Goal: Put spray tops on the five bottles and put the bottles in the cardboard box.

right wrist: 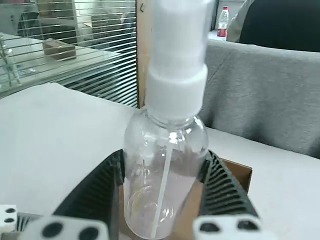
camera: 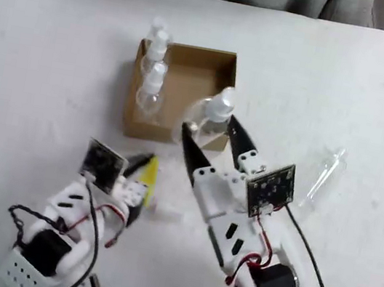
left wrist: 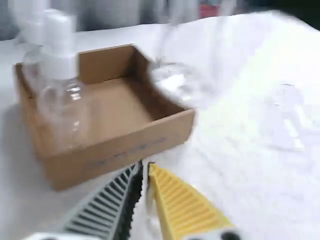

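Cardboard box [camera: 195, 78] holding three capped bottles [camera: 155, 82]; right gripper [camera: 207, 125] clamping fourth bottle [right wrist: 165, 150] above it; left gripper [left wrist: 146, 172] sitting closed, empty; fifth bottle [camera: 323, 176] lying on counter [camera: 59, 55].

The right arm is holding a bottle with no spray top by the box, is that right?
No. That bottle already has a white spray top on, as the right wrist view shows. The rest stands: the right arm holds it by the box.

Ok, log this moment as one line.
right end effector shut on clear plastic bottle with white spray top at rim of brown cardboard box; left end effector shut, empty; another clear bottle lying on table
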Controlling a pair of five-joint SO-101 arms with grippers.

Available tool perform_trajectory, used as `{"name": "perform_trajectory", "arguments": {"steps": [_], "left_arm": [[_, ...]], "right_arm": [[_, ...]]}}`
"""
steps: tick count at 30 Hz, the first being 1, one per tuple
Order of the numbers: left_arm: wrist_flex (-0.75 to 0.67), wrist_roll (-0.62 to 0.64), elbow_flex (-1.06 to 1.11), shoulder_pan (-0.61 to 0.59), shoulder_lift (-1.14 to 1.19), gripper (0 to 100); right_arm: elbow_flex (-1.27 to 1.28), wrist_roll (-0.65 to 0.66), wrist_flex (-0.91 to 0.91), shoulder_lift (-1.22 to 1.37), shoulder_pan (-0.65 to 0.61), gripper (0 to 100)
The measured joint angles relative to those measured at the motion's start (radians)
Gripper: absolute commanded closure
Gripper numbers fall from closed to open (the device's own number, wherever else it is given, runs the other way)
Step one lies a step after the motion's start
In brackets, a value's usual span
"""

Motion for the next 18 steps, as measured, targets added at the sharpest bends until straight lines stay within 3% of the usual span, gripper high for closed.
{"name": "perform_trajectory", "arguments": {"steps": [5,10,18], "left_arm": [[0.018,0.0,0.0,-0.176,0.0,98],[0.063,0.0,0.043,-0.331,0.0,98],[0.058,-0.028,0.1,-0.428,0.002,98]], "right_arm": [[0.0,0.0,-0.049,0.046,0.035,98.4],[0.0,0.0,-0.221,0.247,0.103,98.4],[-0.006,0.0,-0.493,0.595,0.16,98.4]]}}
